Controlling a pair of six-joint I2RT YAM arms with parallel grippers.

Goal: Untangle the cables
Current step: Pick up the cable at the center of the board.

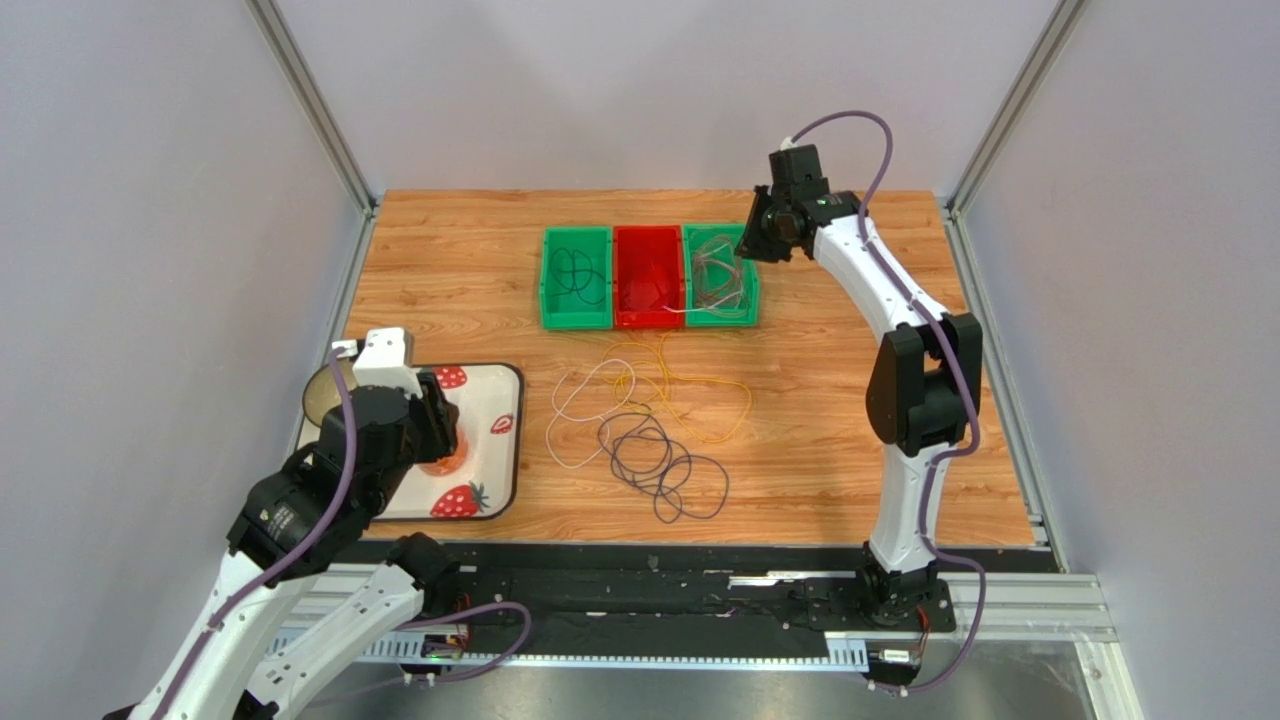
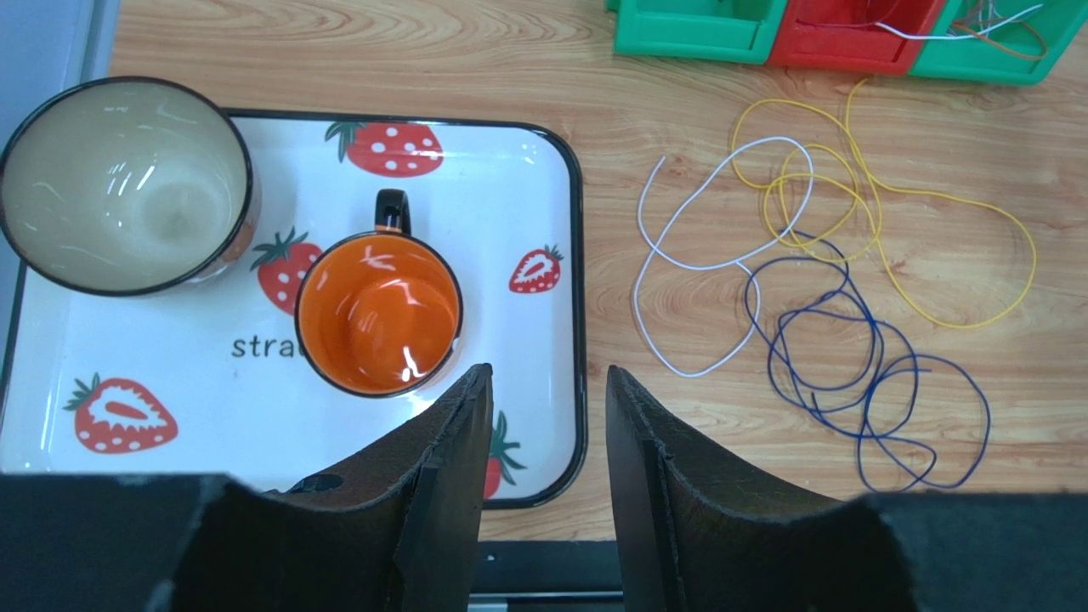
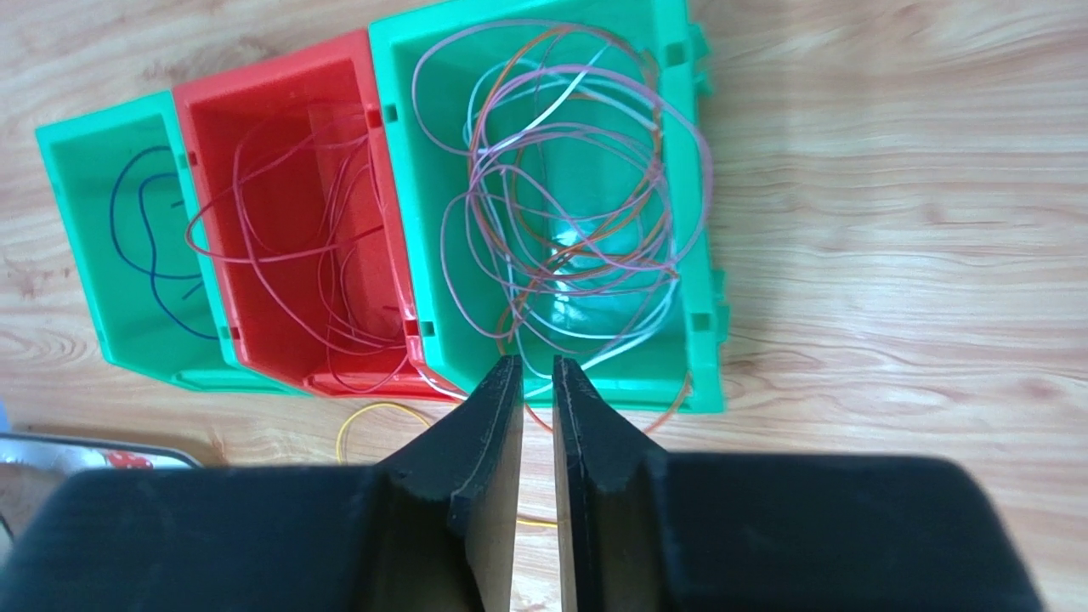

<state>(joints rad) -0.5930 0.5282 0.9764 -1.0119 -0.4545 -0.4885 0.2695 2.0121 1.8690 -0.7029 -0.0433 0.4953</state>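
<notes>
Loose cables lie tangled on the table's middle: a white loop [image 1: 576, 408] [image 2: 639, 274], yellow loops [image 1: 718, 387] [image 2: 1029, 255] and dark blue-purple loops [image 1: 661, 458] [image 2: 881, 372]. My left gripper [image 1: 439, 408] [image 2: 549, 372] is open and empty above the tray's right edge, left of the pile. My right gripper [image 1: 756, 228] [image 3: 536, 364] hovers over the near rim of the right green bin [image 3: 700, 255], its jaws a narrow gap apart with nothing between them. That bin holds a pink, white and orange cable tangle [image 3: 575, 191]. The red bin [image 3: 275, 153] holds red cables, and the left green bin [image 3: 77, 230] holds a blue one.
A strawberry-print tray [image 1: 504, 450] [image 2: 536, 191] at the left carries a dark-rimmed bowl [image 2: 121, 185] and an orange mug [image 2: 379, 313]. The three bins stand in a row at the back centre [image 1: 648, 278]. Metal frame posts and grey walls bound the table.
</notes>
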